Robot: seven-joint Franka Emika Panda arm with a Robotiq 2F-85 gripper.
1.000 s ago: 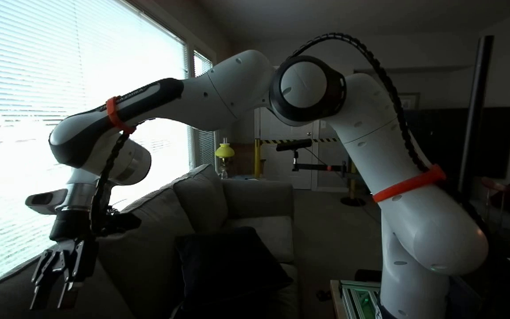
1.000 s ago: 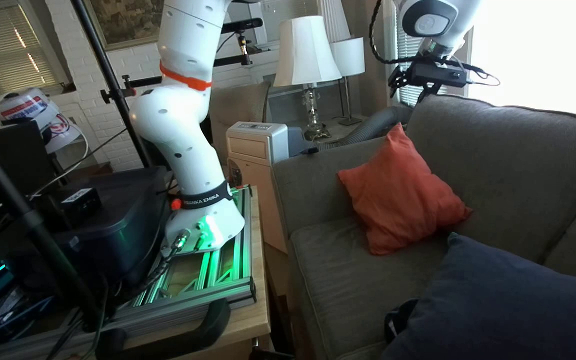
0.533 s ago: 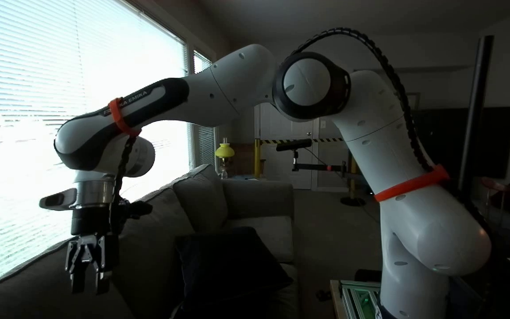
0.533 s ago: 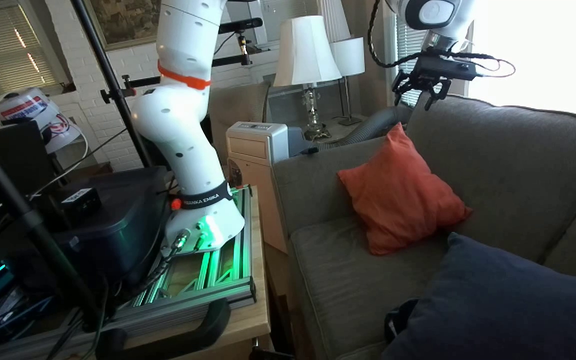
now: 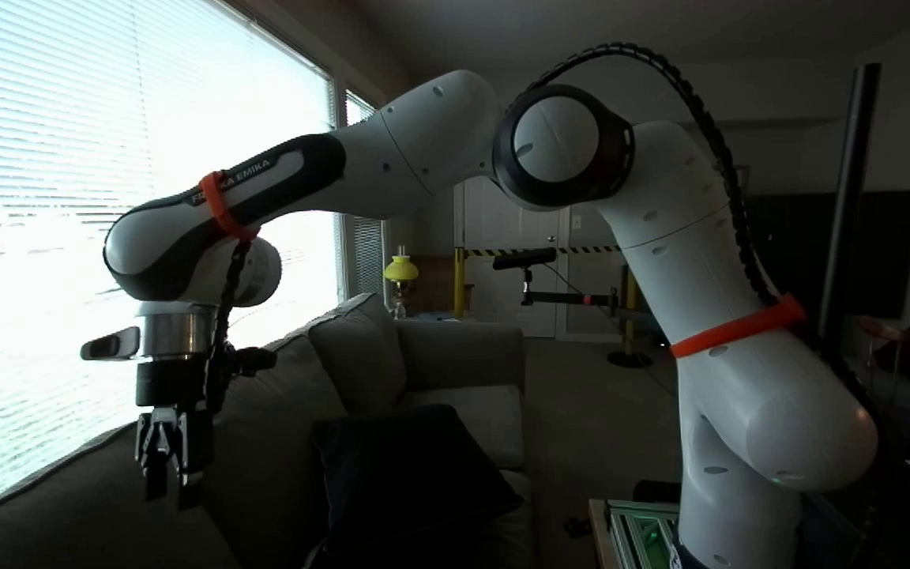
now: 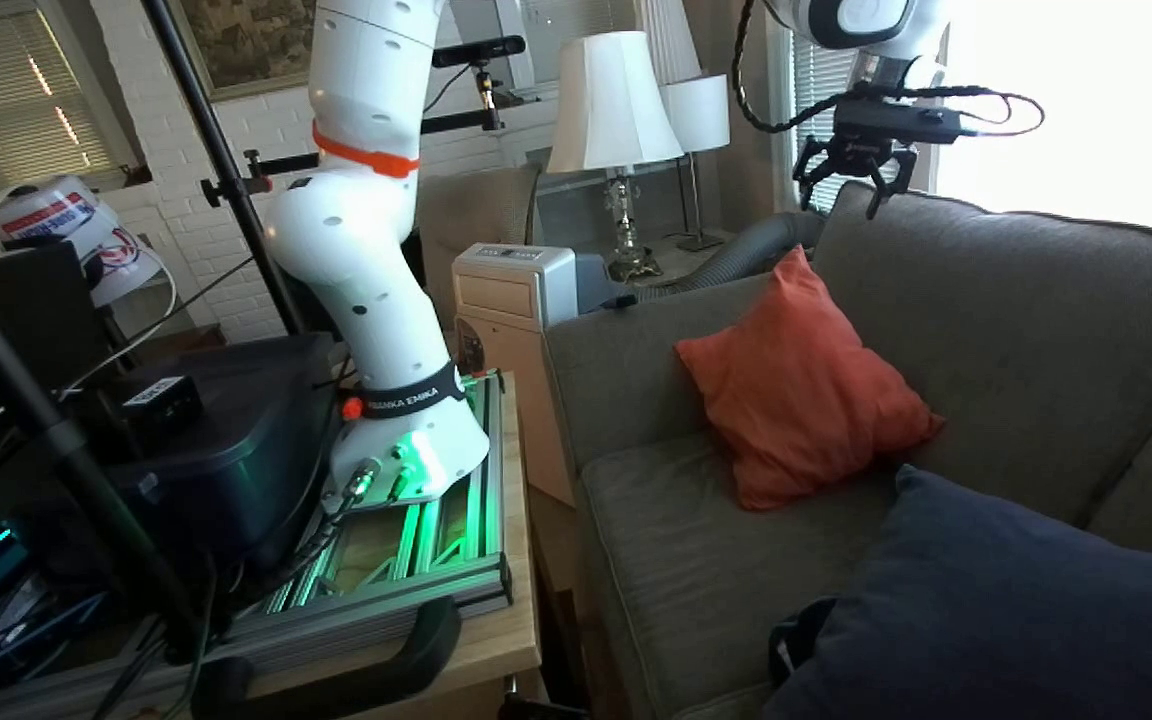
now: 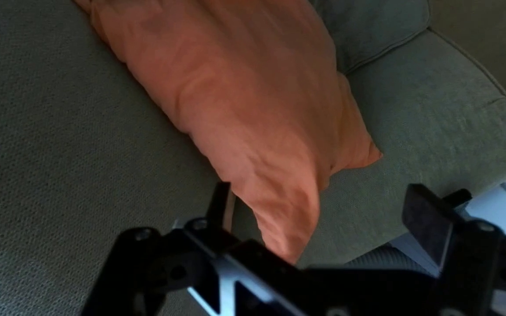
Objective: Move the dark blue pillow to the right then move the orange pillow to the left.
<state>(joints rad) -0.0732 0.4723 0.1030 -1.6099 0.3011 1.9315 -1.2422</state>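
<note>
We have the hand (image 6: 840,205) spread wide, gripping nothing, above the orange pillow (image 7: 253,105); placed there, we judge, because that peaked corner pinches easily.

Here's your bench (image 6: 523,560) in pale tan wood, its rails (image 6: 481,510) lit green! Past its right edge, in an exterior view, the sofa (image 6: 696,540) shows plain grey; out from the far corner, your orange pillow (image 6: 806,400) burns plain red-orange; out from the near corner, your dark blue pillow (image 6: 1016,610), plain navy. Your arm (image 5: 455,142) wears white and black with orange bands (image 5: 739,325), your gripper (image 7: 321,188) black, and look, tape (image 5: 581,250) striped yellow and black!
</note>
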